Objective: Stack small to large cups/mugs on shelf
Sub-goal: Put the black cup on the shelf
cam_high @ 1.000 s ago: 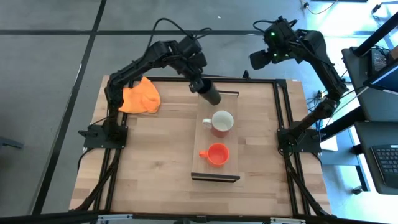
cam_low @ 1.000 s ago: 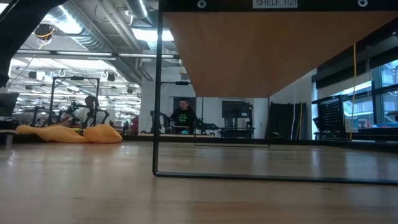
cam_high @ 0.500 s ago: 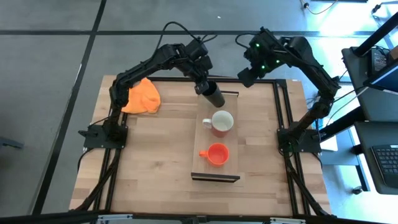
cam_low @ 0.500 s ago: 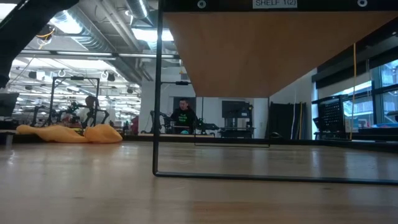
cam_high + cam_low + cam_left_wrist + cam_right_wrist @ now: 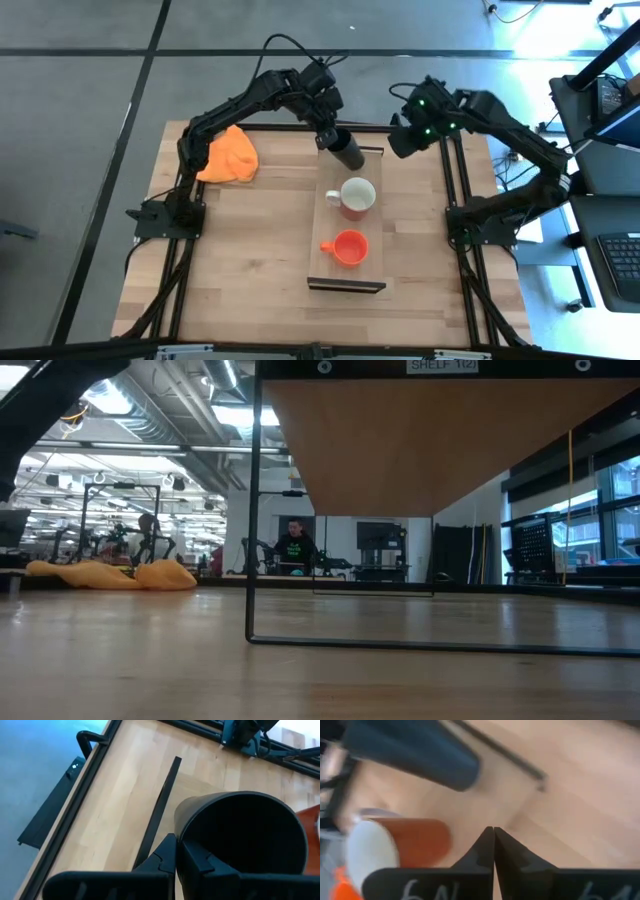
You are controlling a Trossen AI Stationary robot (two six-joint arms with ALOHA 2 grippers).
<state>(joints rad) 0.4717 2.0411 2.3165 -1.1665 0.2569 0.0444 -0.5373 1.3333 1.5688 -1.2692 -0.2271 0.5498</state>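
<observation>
My left gripper [image 5: 330, 135] is shut on the black cup [image 5: 346, 153], which is over the far end of the wooden shelf [image 5: 328, 225]. The cup's open mouth [image 5: 245, 835] faces the left wrist camera. The white-and-red mug [image 5: 357, 196] stands at the shelf's middle, and it also shows in the right wrist view [image 5: 385, 845]. The small orange mug [image 5: 349, 247] stands near the shelf's near end. My right gripper [image 5: 403, 143] is shut and empty [image 5: 493, 840]. It hovers at the table's far edge, right of the black cup. My left gripper pinches the black cup's rim [image 5: 178, 836], with one finger [image 5: 162, 857] outside the wall and one [image 5: 197, 862] inside. The fingers come from the far left, slanting down. The cup is tilted, and I cannot tell whether its base touches the shelf.
An orange cloth [image 5: 226, 156] lies at the table's far left, and it also shows in the low view [image 5: 110, 574]. The shelf's dark bracket [image 5: 250, 510] rises close to the low camera. Bare tabletop lies left and right of the shelf.
My right gripper has come from beyond the far right corner, first left and then down and nearer, to the table's far edge beside the shelf. My left gripper has carried the black cup slightly toward the right, still at the shelf's far end.
</observation>
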